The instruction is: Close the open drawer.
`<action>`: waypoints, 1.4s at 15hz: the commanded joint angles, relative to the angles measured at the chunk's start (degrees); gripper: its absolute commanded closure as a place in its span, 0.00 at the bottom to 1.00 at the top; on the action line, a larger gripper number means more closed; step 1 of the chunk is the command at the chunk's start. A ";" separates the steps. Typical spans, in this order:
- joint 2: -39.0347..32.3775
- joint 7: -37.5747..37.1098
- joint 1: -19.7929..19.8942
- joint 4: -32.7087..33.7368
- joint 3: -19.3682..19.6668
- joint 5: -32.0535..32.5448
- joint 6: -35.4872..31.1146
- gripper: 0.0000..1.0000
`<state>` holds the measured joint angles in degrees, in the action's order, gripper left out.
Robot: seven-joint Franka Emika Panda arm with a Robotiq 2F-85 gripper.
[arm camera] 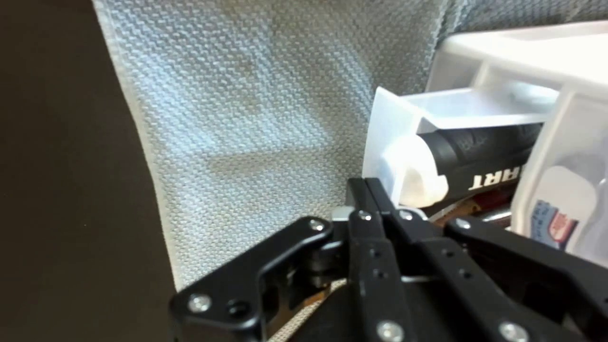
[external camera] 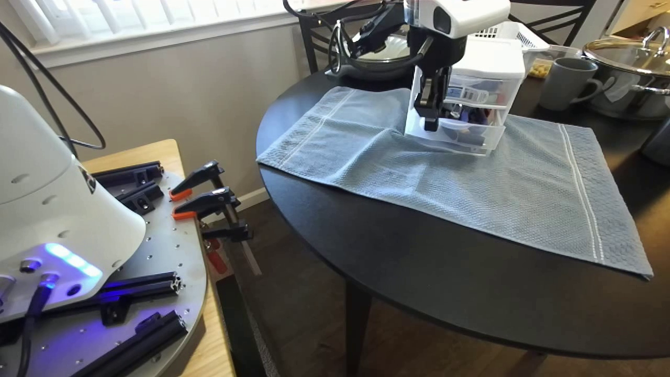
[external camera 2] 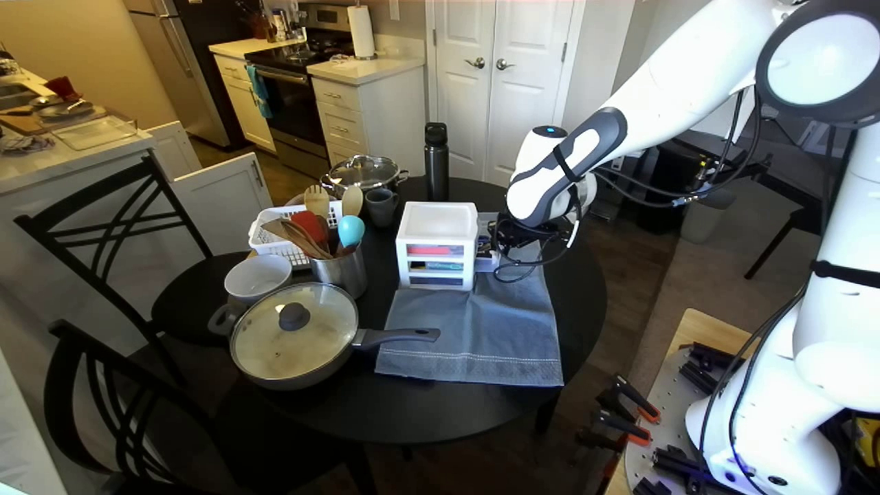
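A white plastic drawer unit stands on a blue-grey towel; it also shows in an exterior view. Its clear middle drawer is pulled out and shows in the wrist view and in an exterior view. A black cylinder with white letters lies in the drawer among other small items. My gripper is shut with its fingers together and nothing seen between them. The fingertips are at the outer side of the drawer's front panel; I cannot tell whether they touch it.
The towel lies wrinkled on the round black table. A grey mug and a lidded pot stand beside the unit. A lidded pan, a utensil holder, a white basket and a dark bottle stand around it.
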<state>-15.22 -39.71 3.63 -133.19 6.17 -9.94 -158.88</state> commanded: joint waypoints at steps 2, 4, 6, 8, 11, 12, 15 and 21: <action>-3.13 4.44 0.33 3.70 -2.83 -6.87 -0.33 0.96; -4.53 5.36 0.43 5.03 -3.73 -9.16 -0.32 0.96; -5.68 6.35 0.47 6.07 -4.42 -11.11 -0.78 0.96; -6.04 7.78 0.55 6.36 -4.84 -12.99 -1.28 0.96; -5.20 12.09 1.87 5.83 -6.79 -18.18 -1.91 0.96; -4.85 14.03 2.38 5.51 -7.46 -20.05 -2.32 0.96; -3.75 23.66 6.65 4.28 -12.22 -29.34 -4.73 0.96; -2.49 45.15 15.72 3.44 -20.10 -49.75 -5.83 0.96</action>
<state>-19.10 -3.36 15.21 -129.27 -10.43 -52.04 -164.02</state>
